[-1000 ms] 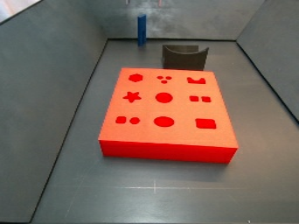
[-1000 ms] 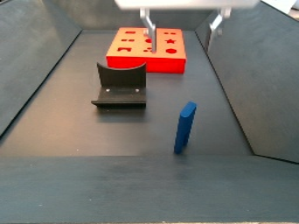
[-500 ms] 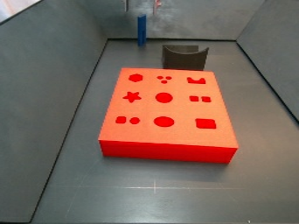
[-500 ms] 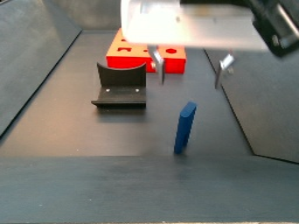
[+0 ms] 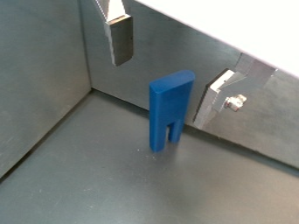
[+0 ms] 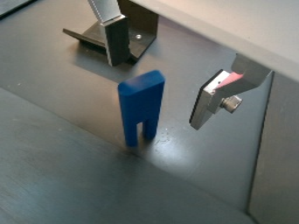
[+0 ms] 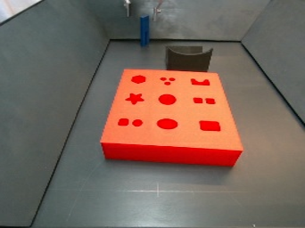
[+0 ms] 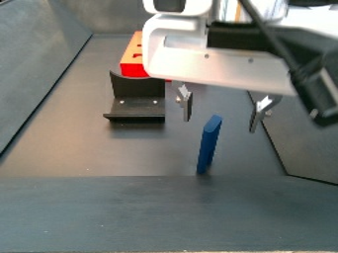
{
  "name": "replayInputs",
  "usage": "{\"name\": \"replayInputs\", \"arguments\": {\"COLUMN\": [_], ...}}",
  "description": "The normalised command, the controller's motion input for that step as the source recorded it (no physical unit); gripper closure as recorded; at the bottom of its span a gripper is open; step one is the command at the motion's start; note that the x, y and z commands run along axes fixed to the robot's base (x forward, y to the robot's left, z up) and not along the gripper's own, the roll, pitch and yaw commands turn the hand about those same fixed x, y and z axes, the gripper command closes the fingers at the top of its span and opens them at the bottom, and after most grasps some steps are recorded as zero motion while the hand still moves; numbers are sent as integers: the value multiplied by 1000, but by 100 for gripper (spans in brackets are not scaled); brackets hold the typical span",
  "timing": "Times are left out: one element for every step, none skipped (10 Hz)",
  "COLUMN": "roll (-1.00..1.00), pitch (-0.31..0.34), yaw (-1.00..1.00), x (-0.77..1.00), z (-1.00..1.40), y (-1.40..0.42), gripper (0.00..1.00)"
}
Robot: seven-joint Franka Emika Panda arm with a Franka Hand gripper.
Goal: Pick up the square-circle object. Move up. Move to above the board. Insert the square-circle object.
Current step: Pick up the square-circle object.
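Wrist views show gripper (image 5: 170,66) open above upright square-circle object (image 5: 165,112) on floor, far from board (image 7: 167,114); pick-up step, next lower and close fingers on it

gripper (image 8: 219,104) above square-circle object (image 8: 209,145) | jaws apart | fixture (image 8: 136,96) beside

From the board's (image 7: 168,114) near side we look down a side view toward the far-off square-circle object (image 7: 144,31) and gripper (image 7: 142,11). From the opposite end, another side view sits close behind the peg (image 8: 209,144), with the board (image 8: 133,60) distant. Both wrist views look steeply down at the peg (image 5: 166,111), close.
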Motion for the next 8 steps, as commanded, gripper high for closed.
{"name": "replayInputs", "arguments": {"roll": [-417, -416, -217, -67, -79, -121, -170, -186], "pitch": [-120, -91, -29, 0, 0, -10, -43, -76], "yaw": [-394, -409, -366, -294, -269, -283, -314, -294], "x": [0, 0, 0, 0, 0, 34, 54, 149], "z": [-231, -240, -254, -217, -209, -214, -226, -234], "y": [200, 177, 97, 0, 0, 3, 43, 77], "gripper": [0, 0, 0, 0, 0, 0, 0, 0]}}
